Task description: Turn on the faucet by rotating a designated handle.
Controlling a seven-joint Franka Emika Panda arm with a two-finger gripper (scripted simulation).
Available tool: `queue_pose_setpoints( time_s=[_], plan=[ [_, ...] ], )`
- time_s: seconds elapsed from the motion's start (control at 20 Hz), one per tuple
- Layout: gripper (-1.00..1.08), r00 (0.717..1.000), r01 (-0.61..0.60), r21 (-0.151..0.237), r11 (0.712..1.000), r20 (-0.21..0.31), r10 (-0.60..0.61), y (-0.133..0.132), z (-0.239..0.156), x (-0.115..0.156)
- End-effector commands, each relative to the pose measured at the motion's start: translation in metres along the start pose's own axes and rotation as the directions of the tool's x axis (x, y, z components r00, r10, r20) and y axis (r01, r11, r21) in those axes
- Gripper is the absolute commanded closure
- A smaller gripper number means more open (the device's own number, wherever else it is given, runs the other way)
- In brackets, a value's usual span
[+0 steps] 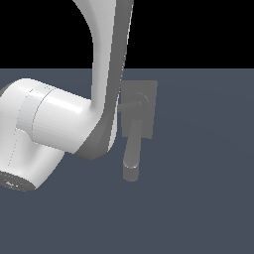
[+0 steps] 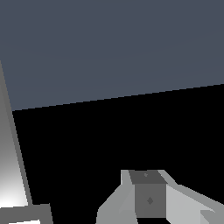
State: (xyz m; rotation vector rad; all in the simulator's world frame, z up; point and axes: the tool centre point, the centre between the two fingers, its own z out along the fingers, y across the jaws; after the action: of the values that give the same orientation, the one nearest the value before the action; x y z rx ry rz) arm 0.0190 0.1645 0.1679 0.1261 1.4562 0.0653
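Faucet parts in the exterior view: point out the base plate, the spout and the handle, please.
base plate [image 1: 149,89]: exterior view, on its flat upper corner.
spout [image 1: 132,154]: exterior view, on the thick cylinder's lower length.
handle [image 1: 130,105]: exterior view, on the thin bar beside the round hub, partly hidden by the arm.

Faucet [image 1: 140,111]: dull matt grey, smooth. Arm [image 1: 59,124]: smooth white, slight sheen. Floor [image 1: 198,188]: flat matt blue-grey.

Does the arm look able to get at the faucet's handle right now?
Probably, though it's hard to judge. In the exterior view the arm overlaps the handle, hiding its end. The wrist view shows no faucet, and only one finger, so contact is unclear.
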Motion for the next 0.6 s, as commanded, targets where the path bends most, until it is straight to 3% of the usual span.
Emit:
queue_pose_setpoints(
  time_s=[0.0,0.25,0.55],
  plan=[
    [1.08,0.999,0.035,0.032,0.999,-0.037,-0.033,-0.025,-0.003,0.019],
    [1.08,0.994,0.076,0.073,0.994,-0.083,-0.07,-0.056,-0.007,0.04],
    [1.08,0.993,0.082,0.081,0.993,-0.092,-0.075,-0.062,-0.008,0.044]
  ],
)
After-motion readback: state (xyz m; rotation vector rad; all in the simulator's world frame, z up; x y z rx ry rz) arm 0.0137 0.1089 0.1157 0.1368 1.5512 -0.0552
